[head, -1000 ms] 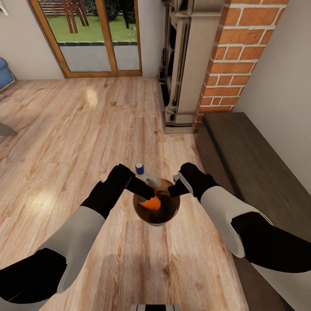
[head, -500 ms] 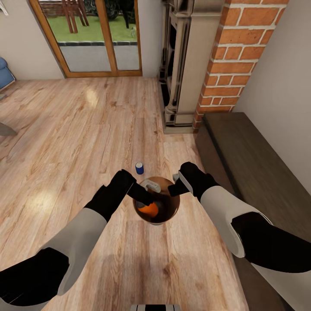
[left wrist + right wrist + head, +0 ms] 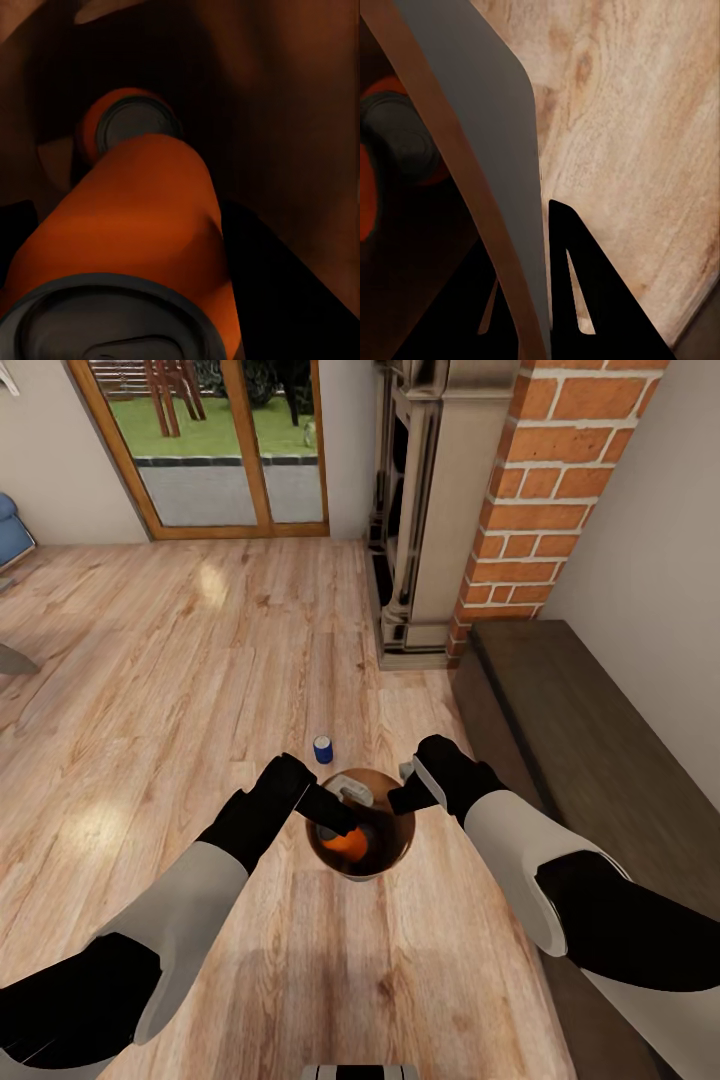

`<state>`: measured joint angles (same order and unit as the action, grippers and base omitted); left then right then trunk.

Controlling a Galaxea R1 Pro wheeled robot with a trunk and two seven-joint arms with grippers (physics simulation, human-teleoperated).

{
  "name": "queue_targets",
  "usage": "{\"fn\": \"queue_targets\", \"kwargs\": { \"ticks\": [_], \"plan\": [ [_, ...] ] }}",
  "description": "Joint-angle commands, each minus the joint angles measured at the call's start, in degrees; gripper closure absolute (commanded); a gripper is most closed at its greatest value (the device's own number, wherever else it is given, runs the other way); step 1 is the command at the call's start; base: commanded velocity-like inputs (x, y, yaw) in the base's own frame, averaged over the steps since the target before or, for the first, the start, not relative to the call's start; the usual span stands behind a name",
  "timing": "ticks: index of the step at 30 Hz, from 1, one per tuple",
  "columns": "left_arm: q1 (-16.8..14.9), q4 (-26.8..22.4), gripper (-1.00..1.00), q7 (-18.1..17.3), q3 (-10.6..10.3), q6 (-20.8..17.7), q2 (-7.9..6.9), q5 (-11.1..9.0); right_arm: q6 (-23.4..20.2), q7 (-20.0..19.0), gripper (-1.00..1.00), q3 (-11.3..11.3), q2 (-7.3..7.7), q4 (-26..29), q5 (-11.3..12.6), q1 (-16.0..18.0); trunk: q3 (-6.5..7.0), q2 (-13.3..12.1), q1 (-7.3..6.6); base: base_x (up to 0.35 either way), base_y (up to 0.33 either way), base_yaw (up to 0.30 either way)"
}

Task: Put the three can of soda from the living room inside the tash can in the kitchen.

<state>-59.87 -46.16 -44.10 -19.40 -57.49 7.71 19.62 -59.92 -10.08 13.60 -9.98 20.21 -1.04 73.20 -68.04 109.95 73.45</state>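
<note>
The tash can [image 3: 388,852] stands on the wood-plank floor between my arms, its brown inner wall showing from above. My right gripper [image 3: 400,798] is shut on its rim; the right wrist view shows the grey outer wall [image 3: 487,112] running between the black fingers [image 3: 577,277]. My left gripper [image 3: 338,822] reaches down into the bin, shut on an orange can of soda [image 3: 142,217]. A second orange can [image 3: 127,127] lies deeper inside, against the inner wall [image 3: 285,97]. Just beyond the bin, the dark blue can [image 3: 323,749] stands upright on the floor.
A dark low bench [image 3: 590,740] runs along the right wall close to my right arm. The ornate fireplace [image 3: 410,510] and brick chimney [image 3: 560,480] stand ahead right. Wood-framed glass doors [image 3: 220,450] are at the back. A blue sofa edge [image 3: 12,530] is at far left.
My left gripper has gone down into the bin with the orange can, which now sits lower inside. The right gripper, the bin and the blue can have stayed put.
</note>
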Motion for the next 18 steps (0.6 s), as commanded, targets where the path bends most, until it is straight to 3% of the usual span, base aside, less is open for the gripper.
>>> {"fn": "queue_targets", "kwargs": {
  "ticks": [1, 2, 3, 18],
  "plan": [
    [0.0, 0.0, 1.00, -0.1, 0.0, 0.4, 0.01, 0.2, -0.1, -0.3, 1.00, -0.2, -0.02, 0.0, 1.6, 0.0, 0.00, 0.0, 0.00, 0.000, 0.000, 0.000],
    [0.0, 0.0, 1.00, -0.1, 0.0, 0.5, 0.01, 0.2, -0.1, -0.3, 1.00, -0.2, -0.02, 0.0, 1.6, 0.0, 0.00, 0.0, 0.00, 0.000, 0.000, 0.000],
    [0.0, 0.0, -1.00, -0.1, 0.0, 0.6, 0.02, 0.3, -0.1, -0.3, 1.00, -0.2, -0.02, 0.0, 1.6, 0.0, 0.00, 0.0, 0.00, 0.000, 0.000, 0.000],
    [0.0, 0.0, -1.00, -0.1, 0.1, 1.1, -0.11, 0.4, -0.1, -0.3, 1.00, -0.3, -0.02, -0.1, 1.7, 0.0, 0.00, 0.0, 0.00, 0.000, 0.000, 0.000]
  ]
}}
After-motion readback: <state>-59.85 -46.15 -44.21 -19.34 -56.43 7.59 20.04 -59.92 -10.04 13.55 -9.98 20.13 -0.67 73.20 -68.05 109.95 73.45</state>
